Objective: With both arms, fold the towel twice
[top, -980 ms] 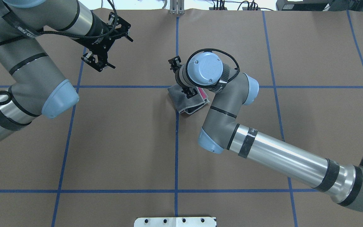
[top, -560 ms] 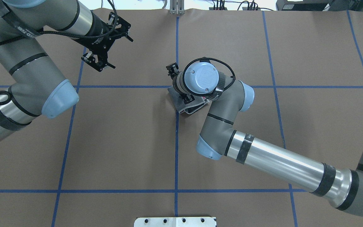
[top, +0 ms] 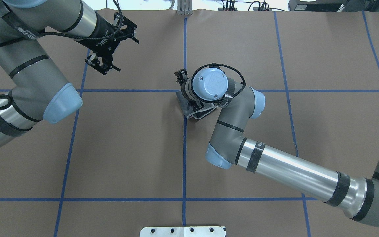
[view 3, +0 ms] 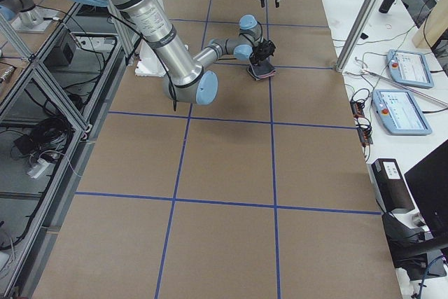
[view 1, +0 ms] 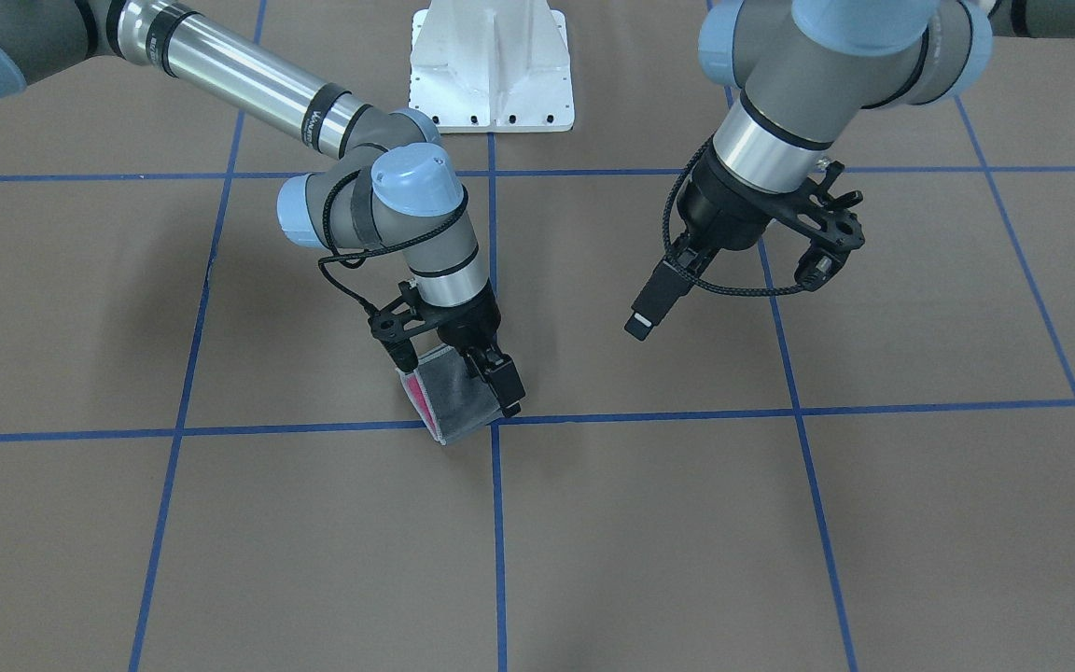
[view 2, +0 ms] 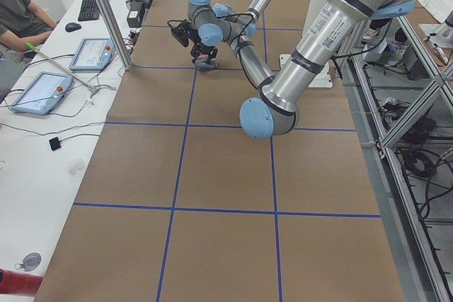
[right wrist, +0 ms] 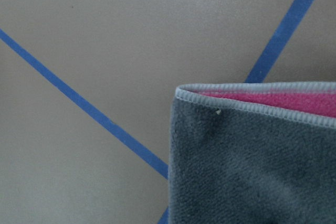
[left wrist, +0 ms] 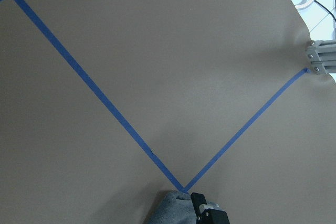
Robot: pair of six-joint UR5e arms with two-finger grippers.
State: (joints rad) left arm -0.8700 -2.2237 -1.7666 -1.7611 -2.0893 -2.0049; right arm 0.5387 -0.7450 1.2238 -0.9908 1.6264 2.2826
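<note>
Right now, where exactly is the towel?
In the overhead view the towel lies near the centre, at a crossing of blue tape lines, directly under the open right hand.

right gripper [top: 189,90] sitting over the grey towel [top: 191,113], arm hiding most of it | left gripper [top: 115,49] hanging well apart, jaws spread

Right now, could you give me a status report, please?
Left tool open, hovering clear. Right tool open, astride towel. Towel folded, grey outside. Nothing in the way.
</note>
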